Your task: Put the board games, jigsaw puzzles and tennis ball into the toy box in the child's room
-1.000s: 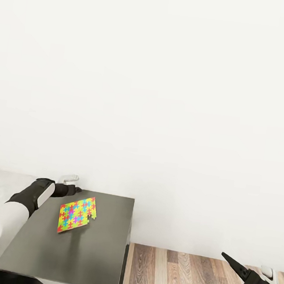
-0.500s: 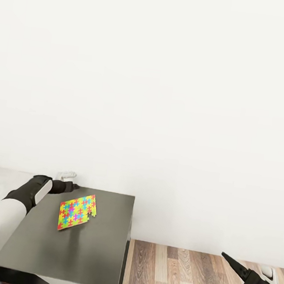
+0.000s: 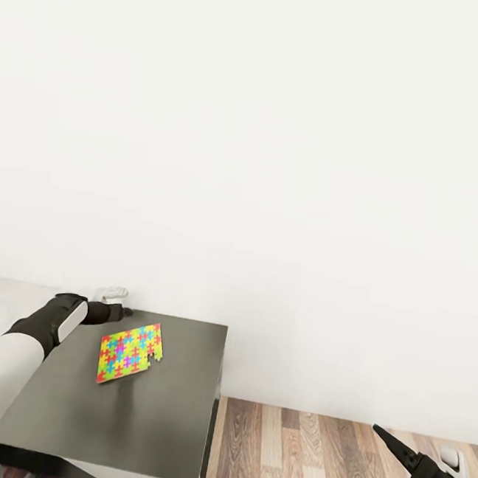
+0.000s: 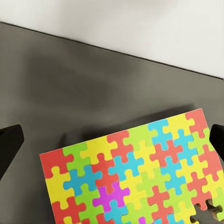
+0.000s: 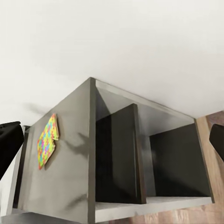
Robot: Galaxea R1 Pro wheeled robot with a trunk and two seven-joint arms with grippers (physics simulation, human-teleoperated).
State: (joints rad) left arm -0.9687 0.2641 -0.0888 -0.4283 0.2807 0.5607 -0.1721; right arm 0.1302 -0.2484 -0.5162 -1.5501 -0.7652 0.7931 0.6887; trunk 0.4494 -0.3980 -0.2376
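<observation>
Left pincer (image 4: pixel 112 140) spread open, lowered nearer puzzle (image 3: pixel 130 353) on surface (image 3: pixel 167 409); pickup judged imminent. Right pincer (image 5: pixel 112 140) open, idle.

One jigsaw puzzle (image 3: pixel 130 352) lies flat on the dark grey part of the table (image 3: pixel 152 415). It is a thin slab of interlocking yellow, red, green, blue and a few magenta pieces, with an uneven outline and a notch missing near one corner. It sits turned at an angle to the table's edges, on the half of the top nearer the wall, closer to the far edge than to the near one and well in from the table's right edge. Close up, the jigsaw puzzle (image 4: pixel 140 175) rests fully on the surface.

The open-fronted side of the table (image 5: pixel 140 158) shows two dark compartments split by a level shelf, and the jigsaw puzzle (image 5: pixel 46 140) lies on its top.
</observation>
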